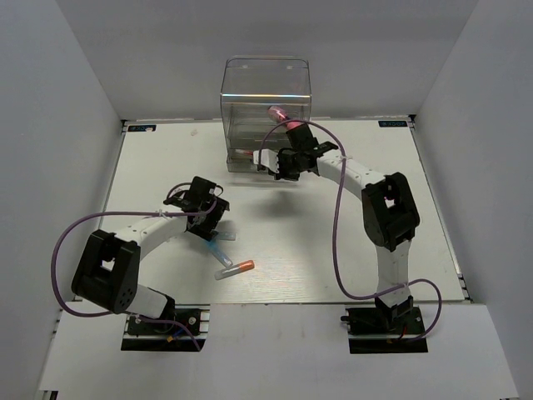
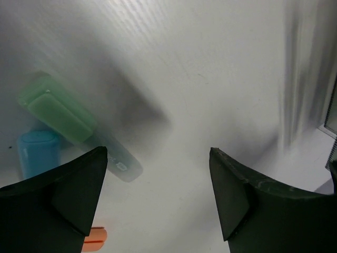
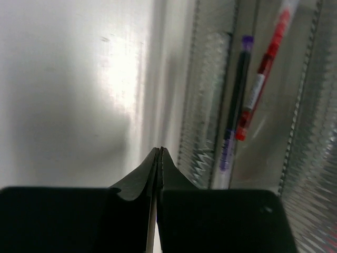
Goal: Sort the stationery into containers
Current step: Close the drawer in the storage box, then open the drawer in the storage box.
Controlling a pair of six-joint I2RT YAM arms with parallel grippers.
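The clear organiser stands at the back centre. My right gripper is shut and empty at its lowest drawer front; in the right wrist view its tips are pressed together beside the ribbed drawer, which holds a dark pen and a red pen. A pink tube shows above the right wrist by the organiser's front. My left gripper is open and empty just above the table. A green marker, a blue marker and an orange marker lie near it.
The markers lie mid-table in the top view: a blue-green pair and the orange one. White walls enclose the table on three sides. Purple cables loop off both arms.
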